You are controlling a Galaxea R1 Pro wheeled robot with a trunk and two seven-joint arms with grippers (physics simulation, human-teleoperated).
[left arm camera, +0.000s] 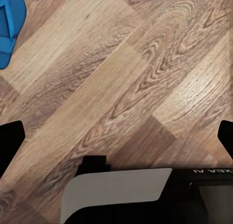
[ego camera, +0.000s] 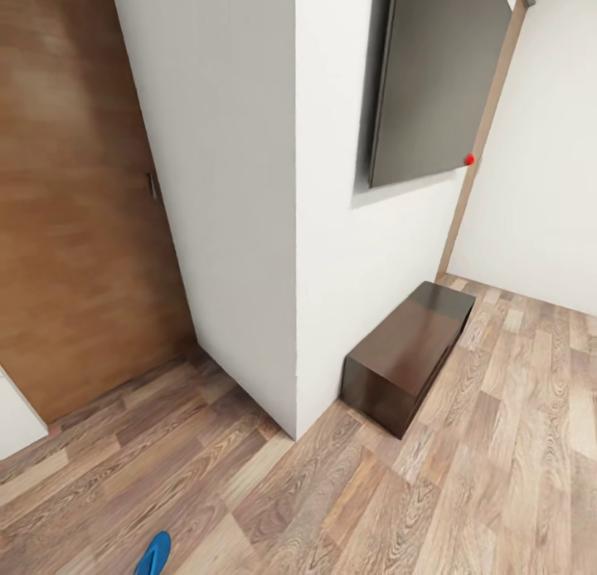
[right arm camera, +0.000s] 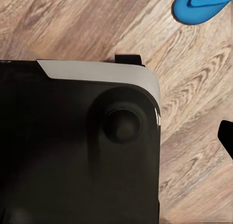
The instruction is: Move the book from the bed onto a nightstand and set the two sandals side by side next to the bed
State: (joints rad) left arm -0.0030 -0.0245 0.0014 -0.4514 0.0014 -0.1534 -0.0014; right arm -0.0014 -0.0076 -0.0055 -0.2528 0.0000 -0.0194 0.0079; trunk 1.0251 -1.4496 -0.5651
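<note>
- Left gripper (left arm camera: pixel 116 136): in the left wrist view its two dark fingertips (left arm camera: pixel 9 144) stand far apart at both edges of the picture, with bare floor between them, so the jaws are wide open and hold nothing.
- Right gripper: one dark fingertip (right arm camera: pixel 225 136) shows at the edge of the right wrist view; I cannot tell if this gripper is open or closed.
- Wood-plank floor (ego camera: pixel 464 492) covers the lower part of the head view.
- White wall corner (ego camera: pixel 290 226) stands in the middle, coming toward the camera.
- Brown wooden door (ego camera: pixel 75 210) is on the left side of this corner.
- Grey flat panel (ego camera: pixel 431 77) hangs on the wall at the right of the corner, with a small red dot (ego camera: pixel 469 159) at its lower corner.
- Robot base (right arm camera: pixel 77 151), black with a light grey rim, is in the right wrist view.
- Low dark brown cabinet (ego camera: pixel 410 355) stands on the floor against the wall, below the panel.
- Blue sandal (ego camera: pixel 154 553) lies on the floor at the lower edge of the head view, near the robot base.
</note>
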